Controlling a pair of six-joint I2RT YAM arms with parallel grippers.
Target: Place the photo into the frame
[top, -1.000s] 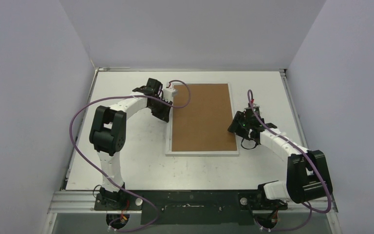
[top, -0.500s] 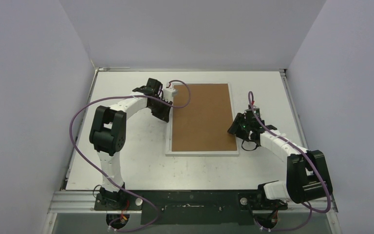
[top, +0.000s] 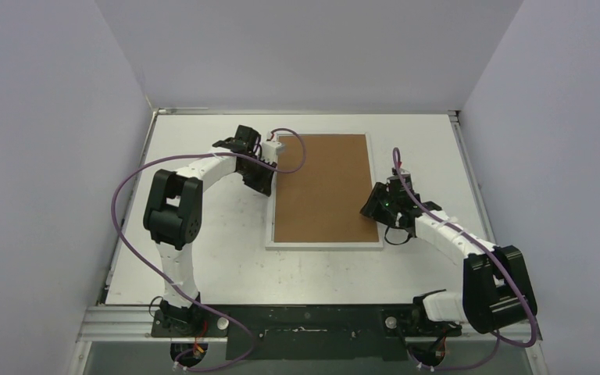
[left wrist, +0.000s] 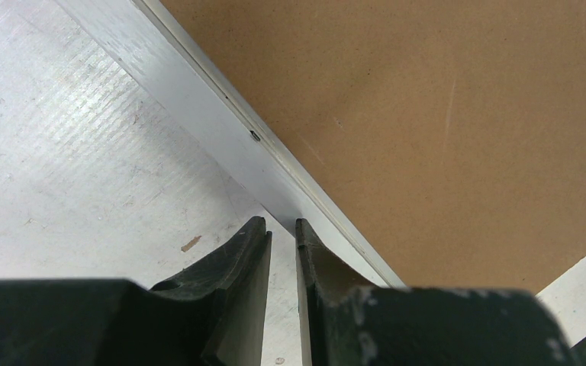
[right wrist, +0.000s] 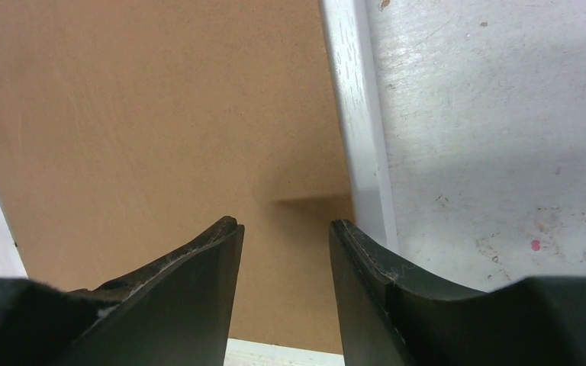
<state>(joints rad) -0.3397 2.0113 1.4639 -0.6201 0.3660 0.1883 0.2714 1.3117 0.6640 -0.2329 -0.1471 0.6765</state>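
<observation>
**Two hands flanked the white frame (top: 320,244) on the desk (top: 203,266)**

In the overhead view the frame lay flat just right of the picture's centre, its long sides running from top to bottom. A brown backing board (top: 324,187) filled its opening, so only a thin white rim showed around the brown.

The left hand (top: 269,187) sat against the upper part of the frame's left edge, reaching in from the left. In its wrist view the two dark fingers (left wrist: 236,267) pointed up from the bottom edge. Only a narrow slit lay between them, and nothing showed in it but bare desk. Their tips lay right at the outer edge of the white rail, which ran diagonally from upper left to lower right. I could not tell whether they touched it.

The right hand (top: 369,209) was at the lower part of the frame's right edge, over the corner of the brown board. In its wrist view the fingers stood clearly apart with nothing between them. The left finger was over the board and the right one over the white rail. A small shadow fell on the board beside the rail. Scuffed desk filled the right of that picture.
</observation>
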